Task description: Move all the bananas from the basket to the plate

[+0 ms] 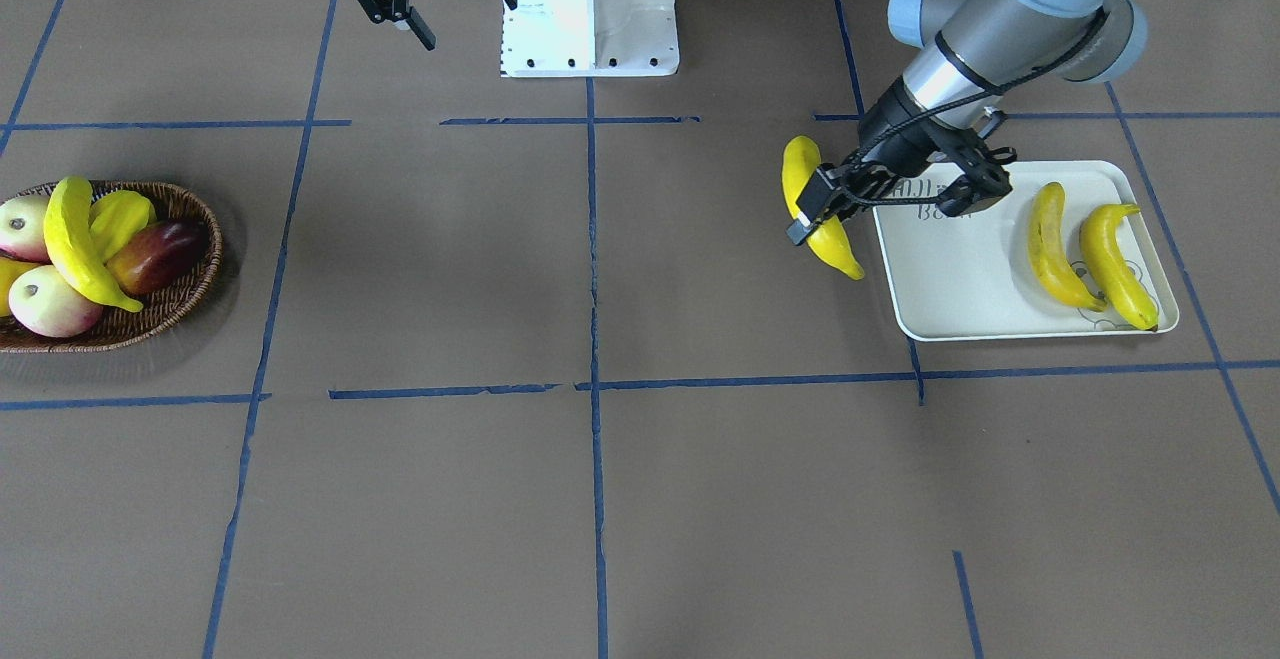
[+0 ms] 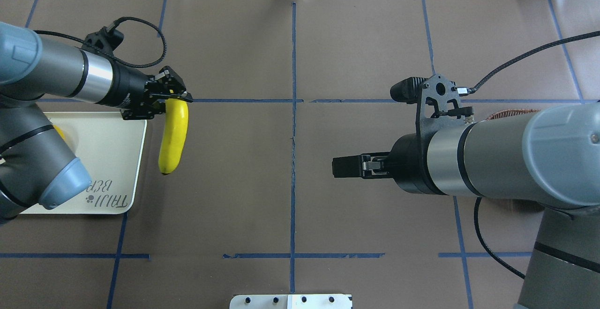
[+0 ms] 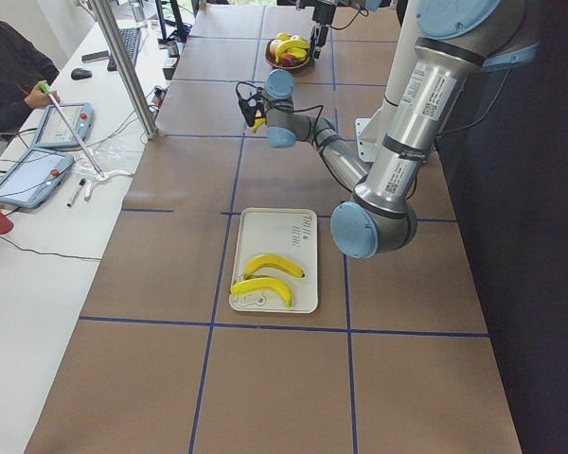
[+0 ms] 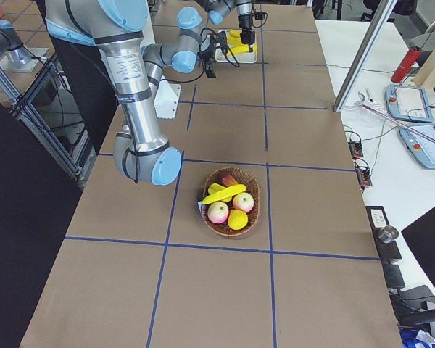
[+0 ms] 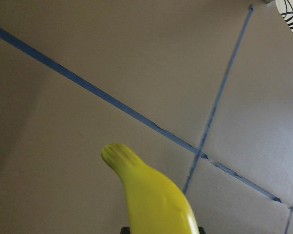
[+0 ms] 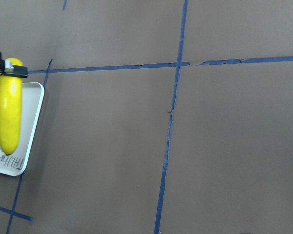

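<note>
L gripper [image 1: 818,207] gripped a banana [image 2: 173,135], held above the table [image 1: 600,499] just beside the plate [image 1: 950,299]. Two bananas [image 1: 1055,244] lay on the plate; a fourth banana [image 1: 75,234] sat in the basket [image 1: 180,299] w/ other fruit [image 1: 50,304]. R gripper [image 2: 340,167] hung w/ jaws apart, empty

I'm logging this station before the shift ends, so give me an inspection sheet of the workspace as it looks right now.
Surface: brown table, blue tape grid.
Job's things: two bananas on plate; held banana not yet on it; last banana in basket.
Clutter: mango and other fruit in basket.
Grippers: left gripper shut on held banana; right gripper open, empty.
Cables: black cables along both wrists.
Surroundings: person and tablets at side bench.
</note>
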